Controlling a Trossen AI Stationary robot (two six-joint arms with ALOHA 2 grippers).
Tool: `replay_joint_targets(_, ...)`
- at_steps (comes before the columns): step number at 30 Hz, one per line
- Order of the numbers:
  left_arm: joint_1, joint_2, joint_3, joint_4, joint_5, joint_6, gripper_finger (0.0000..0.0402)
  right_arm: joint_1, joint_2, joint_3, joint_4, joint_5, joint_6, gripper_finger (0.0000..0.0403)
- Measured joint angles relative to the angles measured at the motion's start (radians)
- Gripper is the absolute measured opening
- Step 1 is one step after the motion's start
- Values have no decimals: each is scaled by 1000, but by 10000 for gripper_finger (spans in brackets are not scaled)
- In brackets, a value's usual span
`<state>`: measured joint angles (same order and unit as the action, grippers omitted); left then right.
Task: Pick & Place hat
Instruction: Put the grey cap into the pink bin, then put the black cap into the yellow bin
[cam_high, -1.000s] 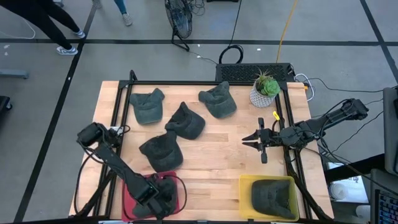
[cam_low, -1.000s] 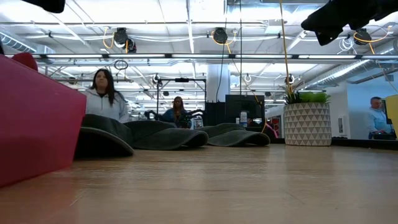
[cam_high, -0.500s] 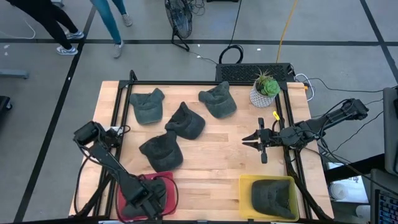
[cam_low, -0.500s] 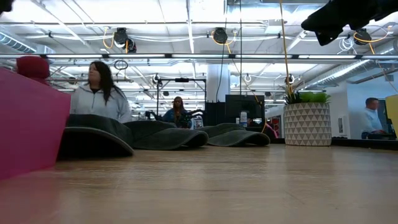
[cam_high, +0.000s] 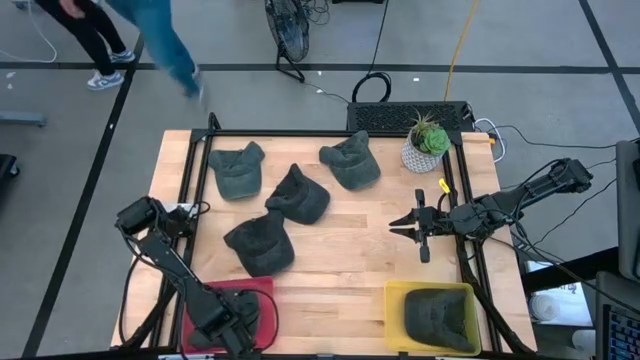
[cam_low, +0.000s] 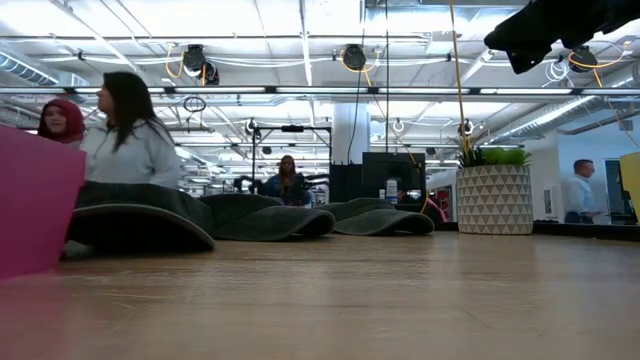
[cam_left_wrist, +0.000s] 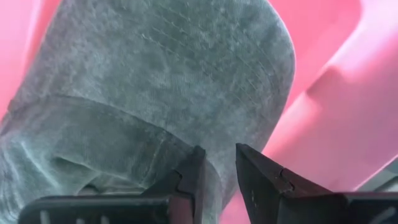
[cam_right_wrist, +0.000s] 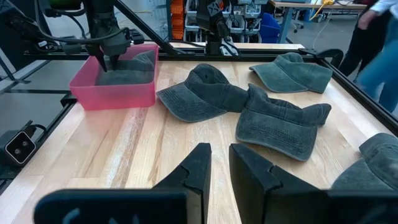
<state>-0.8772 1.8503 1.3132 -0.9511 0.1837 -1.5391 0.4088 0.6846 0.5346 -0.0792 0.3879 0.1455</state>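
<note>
Nearest the table's front edge, the left gripper (cam_left_wrist: 214, 177) is part open at the soft, floppy grey-green denim cap (cam_left_wrist: 155, 81) inside the pink plastic bin (cam_high: 262, 292); light cloth likely sags. Farther off, the right gripper (cam_high: 412, 223) is hovering, fingers slightly apart, holding nothing.

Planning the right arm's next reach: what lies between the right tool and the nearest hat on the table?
In the high view, only bare wood separates the right tool from the nearest hat.
</note>
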Motion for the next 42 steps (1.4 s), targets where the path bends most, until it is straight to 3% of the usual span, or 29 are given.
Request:
replay_joint_targets(8, 13, -33, 0, -78, -53, 8, 92, 0, 0, 0, 0, 0, 0, 45)
replay_joint_targets(15, 14, -155, 0, -131, -187, -34, 92, 0, 0, 0, 0, 0, 0, 45)
replay_joint_targets(18, 7, -208, 0, -129, -340, -20, 92, 0, 0, 0, 0, 0, -1, 45)
replay_joint_targets(22, 9, -229, 0, -161, -674, 20, 92, 0, 0, 0, 0, 0, -2, 45)
replay_joint_targets(25, 41, -211, 0, -194, -783, 31, 92, 0, 0, 0, 0, -1, -1, 45)
replay_joint_targets(32, 165, -123, 0, -221, -769, 27, 92, 0, 0, 0, 0, -1, -1, 45)
replay_joint_targets(42, 251, -8, 0, -219, -530, 92, 92, 0, 0, 0, -9, -1, -1, 45)
